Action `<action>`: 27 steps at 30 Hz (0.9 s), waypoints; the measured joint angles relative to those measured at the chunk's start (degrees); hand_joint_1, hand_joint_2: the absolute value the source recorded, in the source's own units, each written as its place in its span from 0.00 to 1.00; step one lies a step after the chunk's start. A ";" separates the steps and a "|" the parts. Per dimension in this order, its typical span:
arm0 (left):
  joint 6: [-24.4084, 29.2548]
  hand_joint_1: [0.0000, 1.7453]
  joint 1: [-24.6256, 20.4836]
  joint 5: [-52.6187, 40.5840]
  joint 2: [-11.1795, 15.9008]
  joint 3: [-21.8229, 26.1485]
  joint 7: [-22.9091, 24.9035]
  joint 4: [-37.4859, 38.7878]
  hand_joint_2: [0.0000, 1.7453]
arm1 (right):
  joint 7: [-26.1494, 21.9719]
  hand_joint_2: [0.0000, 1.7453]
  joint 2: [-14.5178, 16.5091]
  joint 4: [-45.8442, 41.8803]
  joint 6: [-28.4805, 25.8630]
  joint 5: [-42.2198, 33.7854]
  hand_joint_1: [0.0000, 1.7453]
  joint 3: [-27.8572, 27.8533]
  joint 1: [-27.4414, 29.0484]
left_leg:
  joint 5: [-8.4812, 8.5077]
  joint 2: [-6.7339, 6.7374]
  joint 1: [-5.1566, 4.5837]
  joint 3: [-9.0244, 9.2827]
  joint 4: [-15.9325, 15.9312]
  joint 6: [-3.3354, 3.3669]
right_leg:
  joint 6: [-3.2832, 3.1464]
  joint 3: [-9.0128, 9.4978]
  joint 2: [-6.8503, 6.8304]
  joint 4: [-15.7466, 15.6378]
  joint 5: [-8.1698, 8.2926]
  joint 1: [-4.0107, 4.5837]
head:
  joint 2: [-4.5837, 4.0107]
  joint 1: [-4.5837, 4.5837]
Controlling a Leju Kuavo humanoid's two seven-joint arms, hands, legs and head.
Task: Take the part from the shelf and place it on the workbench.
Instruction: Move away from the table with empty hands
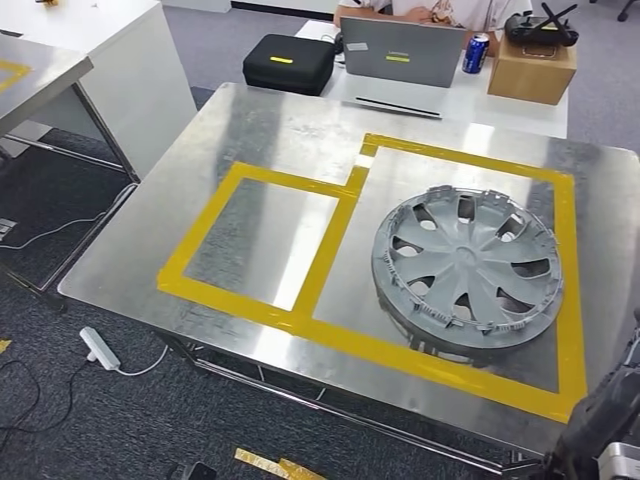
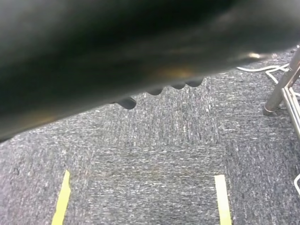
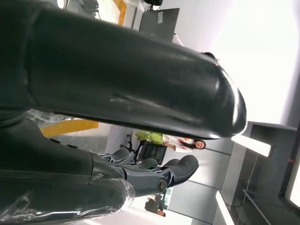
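The part, a grey wheel cover [image 1: 468, 268], lies flat on the metal workbench [image 1: 249, 130], inside the larger yellow-taped rectangle [image 1: 567, 290] on its right side. My right hand [image 1: 604, 415] is low at the bench's near right corner, off the part. In the right wrist view my right hand [image 3: 134, 89] has its thick thumb and darker fingers [image 3: 169, 171] spread, with nothing between them. My left hand [image 2: 106, 51] hangs over the carpet as a dark blur, its fingertips [image 2: 176, 86] showing and nothing in them.
A smaller yellow-taped rectangle [image 1: 226, 190] marks the bench's left half. Behind stands a white desk [image 1: 483, 105] with a laptop [image 1: 400, 50], black case [image 1: 288, 63], blue can [image 1: 475, 53] and cardboard box [image 1: 532, 68]; a person [image 1: 423, 10] sits there. A power strip [image 1: 99, 348] lies on the floor.
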 joint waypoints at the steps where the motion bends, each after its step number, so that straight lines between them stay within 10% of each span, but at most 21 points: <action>1: 0.01 0.00 0.02 0.00 -0.01 0.00 0.00 0.00 0.00 | 0.02 0.00 0.09 0.00 0.01 -0.01 0.00 -0.05 0.04 | -2.14 0.00 0.09 -1.34 3.72 -0.18 | -0.15 -0.30 -0.05 0.03 0.20 0.05 | 0.00 -0.08; 4: 0.01 0.00 0.16 0.00 -0.01 0.01 0.02 0.00 0.00 | 0.07 0.00 0.43 0.03 0.01 -0.08 0.00 -0.12 0.14 | -3.31 0.00 0.16 -1.95 8.07 -0.22 | -0.23 -1.19 -0.05 0.13 0.80 0.15 | 0.00 -0.10; 8: 0.05 0.00 0.06 0.00 0.07 0.04 0.02 0.00 0.00 | 0.16 0.00 0.78 0.04 0.08 -0.19 0.00 -0.17 0.20 | 2.23 -0.02 -0.06 5.75 -4.81 0.87 | 0.24 -1.78 0.02 0.33 1.45 0.38 | 0.00 -0.09; 12: 0.09 0.00 0.13 0.04 0.08 0.09 0.02 0.00 0.00 | 0.50 0.00 1.17 0.07 0.33 -0.43 0.00 -0.26 0.47 | 2.90 0.04 -0.11 6.35 -7.94 1.99 | 1.57 -2.89 -0.06 0.55 2.08 0.49 | 0.00 -0.05; 17: 0.19 0.00 0.25 0.08 -0.10 0.30 0.02 0.00 0.00 | 0.87 0.00 1.73 0.32 0.38 -1.18 0.00 -0.73 1.35 | 4.56 0.26 -0.01 4.85 -8.36 3.11 | 2.70 -8.05 0.08 13.63 -6.46 0.16 | 0.00 0.37; 19: 0.22 0.00 0.29 0.09 -0.11 0.37 0.02 0.00 0.00 | 0.96 0.00 1.90 0.48 0.38 -1.36 0.00 -0.94 1.64 | 5.09 0.29 -0.12 4.12 -8.28 3.04 | 2.85 -8.16 0.07 15.98 -7.11 0.08 | 0.00 0.37; 23: 0.24 0.00 0.28 0.08 -0.20 0.43 0.02 0.00 0.00 | 1.01 0.00 2.16 0.55 0.38 -1.52 0.00 -1.09 1.76 | 5.83 0.25 -0.37 3.20 -7.82 2.38 | 2.45 0.86 0.08 1.74 -2.11 0.08 | 0.00 0.34; 27: 0.31 0.00 0.31 0.08 -0.19 0.47 0.02 0.00 0.00 | 1.02 0.00 2.39 0.55 0.38 -1.55 0.00 -1.16 2.02 | 6.45 0.21 -0.38 2.62 -7.50 1.22 | 1.06 1.66 0.12 -0.99 -1.15 0.27 | 0.00 0.32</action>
